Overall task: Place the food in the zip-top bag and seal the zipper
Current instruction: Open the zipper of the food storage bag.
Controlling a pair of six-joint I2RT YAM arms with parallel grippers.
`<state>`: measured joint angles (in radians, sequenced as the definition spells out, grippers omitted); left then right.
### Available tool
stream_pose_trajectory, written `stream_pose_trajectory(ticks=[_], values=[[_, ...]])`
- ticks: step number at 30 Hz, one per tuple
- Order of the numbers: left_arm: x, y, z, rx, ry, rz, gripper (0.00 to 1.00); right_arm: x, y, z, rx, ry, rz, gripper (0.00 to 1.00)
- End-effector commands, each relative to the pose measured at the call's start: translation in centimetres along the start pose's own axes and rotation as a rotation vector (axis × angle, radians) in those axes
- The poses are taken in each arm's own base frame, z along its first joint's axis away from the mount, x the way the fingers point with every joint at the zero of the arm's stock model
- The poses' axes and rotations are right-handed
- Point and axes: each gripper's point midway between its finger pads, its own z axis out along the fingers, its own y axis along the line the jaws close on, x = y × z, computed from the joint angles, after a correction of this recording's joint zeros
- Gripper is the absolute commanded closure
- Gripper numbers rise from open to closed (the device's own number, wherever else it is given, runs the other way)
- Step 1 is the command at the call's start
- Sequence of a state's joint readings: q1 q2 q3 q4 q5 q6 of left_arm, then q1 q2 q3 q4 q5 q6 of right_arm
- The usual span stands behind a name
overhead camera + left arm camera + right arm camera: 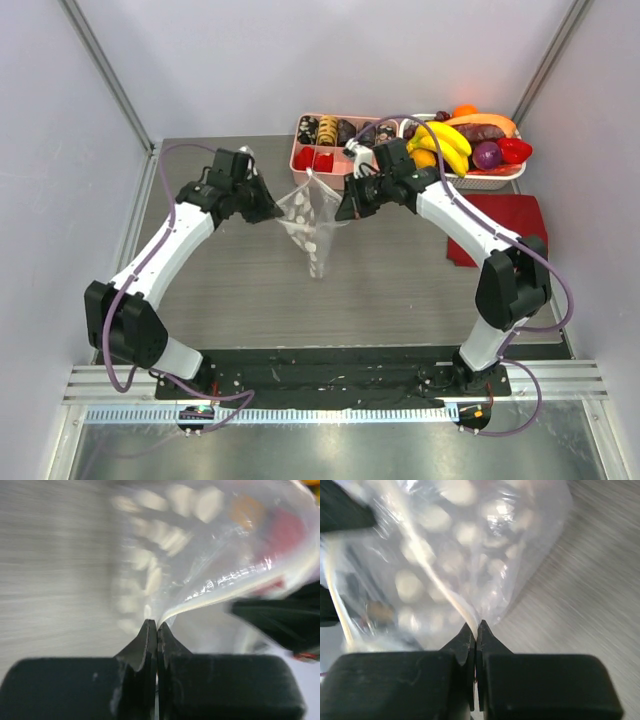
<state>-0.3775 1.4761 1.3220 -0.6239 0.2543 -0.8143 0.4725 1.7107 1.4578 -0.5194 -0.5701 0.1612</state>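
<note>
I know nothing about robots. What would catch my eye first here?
The clear, white-dotted zip-top bag is stretched at mid-table between the two arms, with the left gripper and right gripper each pinched shut on its top edge. Next comes the bright yellow banana bunch in the white basket at the far right, beside a pink tray.

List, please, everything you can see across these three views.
zip-top bag: one, clear with white dots, held up between both grippers
banana bunch: one, yellow, in the basket
other fruit: several, purple, red, orange, in the basket
basket: one, white, far right
tray: one, pink, far middle
cloth: one, red, table's right side
table: one, grey
left gripper: one, black, shut on bag edge
right gripper: one, black, shut on bag edge
</note>
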Motion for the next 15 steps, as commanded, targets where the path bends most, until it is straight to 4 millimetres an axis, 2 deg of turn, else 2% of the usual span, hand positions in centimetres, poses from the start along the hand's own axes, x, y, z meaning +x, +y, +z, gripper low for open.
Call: stream_pose_trajectory(ticks=[1, 2, 5, 8, 10, 12, 14, 15], values=[[-4.1, 6.2, -4.7, -0.353, -0.195, 0.218, 1.00, 0.7, -3.3, -4.4, 0.161, 0.051, -0.102, 0.99], [-4.2, 6.6, -5.0, -0.373, -0.204, 0.249, 1.00, 1.6, -3.9, -4.7, 0.179, 0.081, -0.096, 0.99], [-4.0, 6.7, -5.6, -0.369, -0.198, 0.277, 1.00, 2.4, -4.7, -5.1, 0.205, 0.121, -0.131, 0.99], [-3.4, 5.1, -5.8, -0.286, -0.167, 0.294, 1.00, 1.7, -4.0, -5.4, 0.179, 0.117, -0.142, 0.98], [-2.4, 2.9, -5.7, -0.170, -0.118, 0.302, 1.00, 1.0, -3.0, -5.4, 0.135, 0.105, -0.140, 0.98], [-2.2, 1.5, -5.7, -0.111, -0.106, 0.312, 0.99, 0.1, -2.2, -5.6, 0.106, 0.086, -0.141, 0.99], [-2.1, 0.9, -5.7, -0.087, -0.103, 0.323, 0.88, 0.0, -1.0, -5.6, 0.054, 0.082, -0.137, 0.99], [-2.3, 0.7, -5.6, -0.080, -0.105, 0.331, 0.78, 0.0, -0.6, -5.6, 0.035, 0.083, -0.132, 0.99]])
